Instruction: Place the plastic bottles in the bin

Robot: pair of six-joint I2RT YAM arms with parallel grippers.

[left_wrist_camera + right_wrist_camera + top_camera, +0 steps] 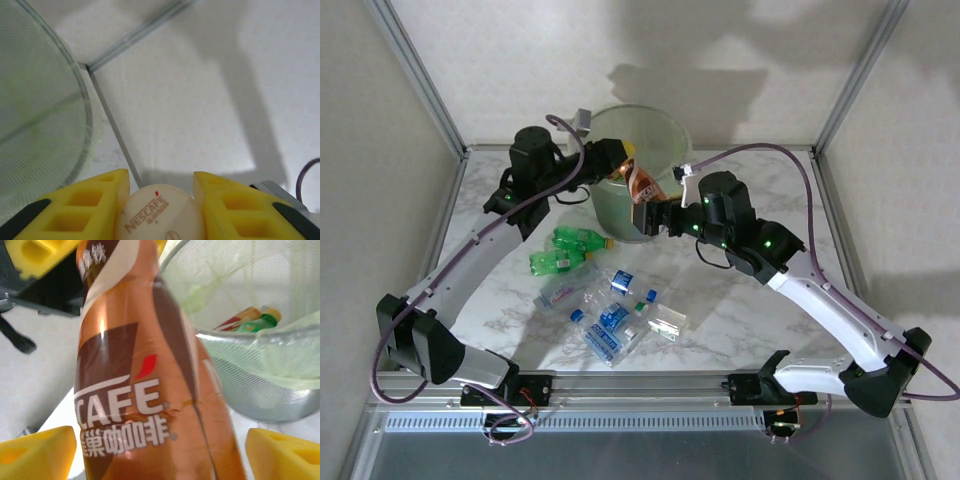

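Observation:
A brown-and-orange Nescafe bottle [642, 185] hangs tilted in front of the pale-green bin [616, 205]. My left gripper [160, 196] is shut on its cream cap [161, 216], above the bin's near wall [620, 155]. My right gripper [160, 456] stands open around the bottle's body [140, 390], its yellow fingers [40, 452] a little off each side. Inside the bin [260, 347] lie a few bottles [252, 319]. More plastic bottles lie on the table: two green ones [570, 240] and several clear blue-labelled ones [612, 322].
The bin [35, 125] stands at the back of the marble table [740, 310], close to the white back wall. Metal frame posts [420, 75] rise at the back corners. A purple cable [800, 160] loops over the right arm.

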